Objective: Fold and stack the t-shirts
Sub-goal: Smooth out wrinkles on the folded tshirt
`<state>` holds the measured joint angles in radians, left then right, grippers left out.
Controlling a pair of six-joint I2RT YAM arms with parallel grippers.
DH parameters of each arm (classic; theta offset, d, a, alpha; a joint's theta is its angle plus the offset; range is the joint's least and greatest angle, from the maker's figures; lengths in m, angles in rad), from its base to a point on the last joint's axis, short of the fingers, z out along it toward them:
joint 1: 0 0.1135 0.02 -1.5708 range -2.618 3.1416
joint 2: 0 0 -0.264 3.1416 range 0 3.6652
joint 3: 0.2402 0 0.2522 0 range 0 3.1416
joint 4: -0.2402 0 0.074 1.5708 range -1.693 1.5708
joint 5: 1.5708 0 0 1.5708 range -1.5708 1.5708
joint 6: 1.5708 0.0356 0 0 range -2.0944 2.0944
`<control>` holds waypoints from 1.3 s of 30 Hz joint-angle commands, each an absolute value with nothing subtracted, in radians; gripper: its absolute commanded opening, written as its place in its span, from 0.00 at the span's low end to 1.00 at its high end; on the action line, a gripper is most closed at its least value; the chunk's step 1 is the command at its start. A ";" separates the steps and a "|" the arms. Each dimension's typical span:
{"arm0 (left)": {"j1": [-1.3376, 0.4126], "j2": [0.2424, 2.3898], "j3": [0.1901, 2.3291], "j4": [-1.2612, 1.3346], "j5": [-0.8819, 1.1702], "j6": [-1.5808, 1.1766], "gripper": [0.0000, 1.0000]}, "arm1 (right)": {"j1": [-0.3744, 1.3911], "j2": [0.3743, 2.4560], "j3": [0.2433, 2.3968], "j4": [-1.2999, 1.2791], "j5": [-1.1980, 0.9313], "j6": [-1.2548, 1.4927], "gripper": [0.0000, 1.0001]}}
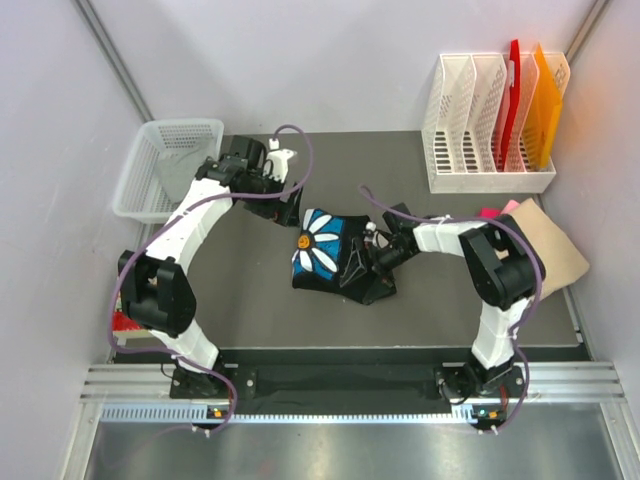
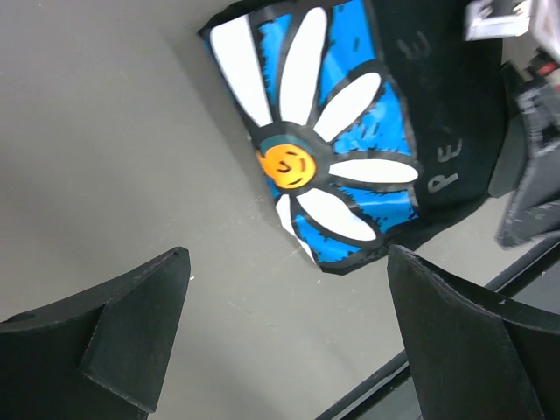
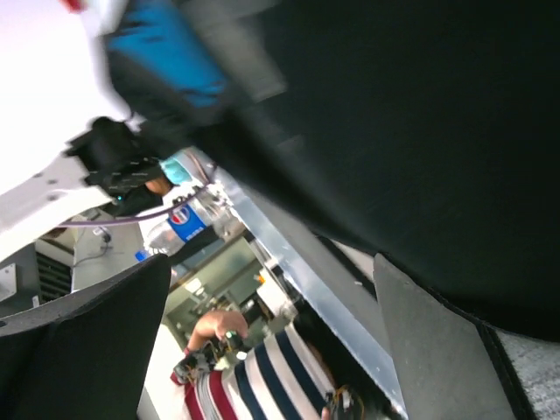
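One folded black t-shirt (image 1: 340,262), daisy print (image 2: 297,166) up, showed white letters "PE" (image 2: 442,166) (rest unreadable), left gripper (image 1: 285,205) spread wide nearby, right gripper (image 1: 372,262) likewise at its edge.

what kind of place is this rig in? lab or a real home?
Most likely a robotics lab test cell, not a home: two robot arms mounted at an aluminium rail, plain pale partition walls boxing in the matted table, and one black daisy-print t-shirt laid out as a prop.

Even bright light — right-wrist blur
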<state>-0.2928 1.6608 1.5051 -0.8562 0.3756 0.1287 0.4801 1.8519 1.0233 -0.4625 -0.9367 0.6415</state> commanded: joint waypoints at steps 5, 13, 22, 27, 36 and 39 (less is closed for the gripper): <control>-0.287 1.651 1.597 -0.888 0.380 0.136 0.99 | 0.469 1.942 1.049 -0.468 -0.911 0.525 1.00; -0.290 1.707 1.680 -0.894 0.465 0.129 0.99 | 0.379 1.773 1.298 -0.719 -0.846 0.419 1.00; -0.330 1.798 1.594 -0.907 0.525 0.121 0.99 | 0.193 1.808 1.166 -0.651 -0.723 0.318 1.00; -0.388 1.818 1.545 -0.896 0.543 0.097 0.99 | 0.189 1.896 1.167 -0.565 -0.706 0.340 1.00; -0.509 1.850 1.483 -0.844 0.494 0.092 0.99 | 0.192 2.000 1.209 -0.450 -0.692 0.373 1.00; -0.509 1.910 1.486 -0.845 0.480 0.101 0.99 | 0.202 2.032 1.219 -0.411 -0.687 0.383 1.00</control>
